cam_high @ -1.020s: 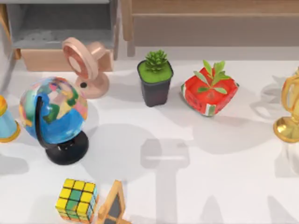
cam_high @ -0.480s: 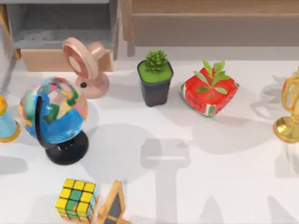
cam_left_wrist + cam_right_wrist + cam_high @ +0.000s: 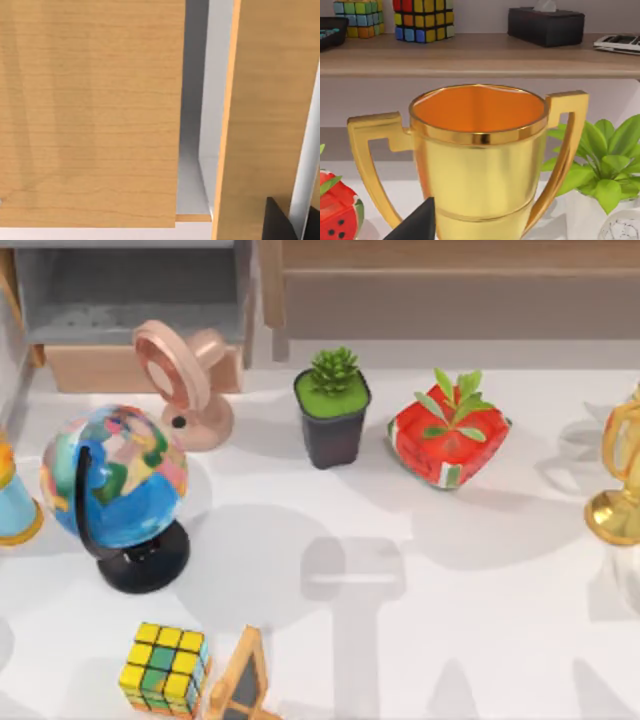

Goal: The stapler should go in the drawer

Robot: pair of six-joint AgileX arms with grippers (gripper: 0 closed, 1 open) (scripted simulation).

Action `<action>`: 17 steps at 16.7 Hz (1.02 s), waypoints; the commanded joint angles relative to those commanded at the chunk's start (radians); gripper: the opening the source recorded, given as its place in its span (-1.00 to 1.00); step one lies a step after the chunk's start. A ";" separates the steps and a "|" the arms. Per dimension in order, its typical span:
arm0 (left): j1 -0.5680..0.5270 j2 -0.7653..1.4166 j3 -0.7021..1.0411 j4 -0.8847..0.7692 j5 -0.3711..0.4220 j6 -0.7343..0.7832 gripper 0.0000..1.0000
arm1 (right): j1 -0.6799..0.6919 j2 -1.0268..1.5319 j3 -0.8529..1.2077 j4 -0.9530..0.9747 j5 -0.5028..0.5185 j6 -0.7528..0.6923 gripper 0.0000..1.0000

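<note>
The drawer (image 3: 130, 310) stands partly open, off the left edge of the top view, its grey floor bare where it shows and the left pincer at its handle. The stapler cannot be made out in these views. A pink desk fan (image 3: 185, 380) stands just in front of the tan base of the open compartment at the back left, overlapping it, with a globe (image 3: 115, 485) nearer. A potted succulent (image 3: 333, 405) and a red watermelon-patterned box (image 3: 450, 440) sit mid-bench, a gold trophy (image 3: 620, 480) at the right edge, a puzzle cube (image 3: 165, 668) and a little chalkboard (image 3: 240, 680) at the near edge. Whether either pincer is open or closed cannot be told.
</note>
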 joint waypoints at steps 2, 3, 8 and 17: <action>-0.023 0.017 0.026 -0.023 -0.022 -0.002 -1.00 | 0.000 0.000 0.000 0.000 0.000 0.000 1.00; -0.023 0.017 0.027 -0.024 -0.023 -0.002 -1.00 | 0.000 0.000 0.000 0.000 0.000 0.000 1.00; -0.034 0.041 0.063 -0.050 -0.036 0.000 -1.00 | 0.000 0.000 0.000 0.000 0.000 0.000 1.00; -0.107 0.128 0.269 -0.161 -0.109 -0.008 -1.00 | 0.000 0.000 0.000 0.000 0.000 0.000 1.00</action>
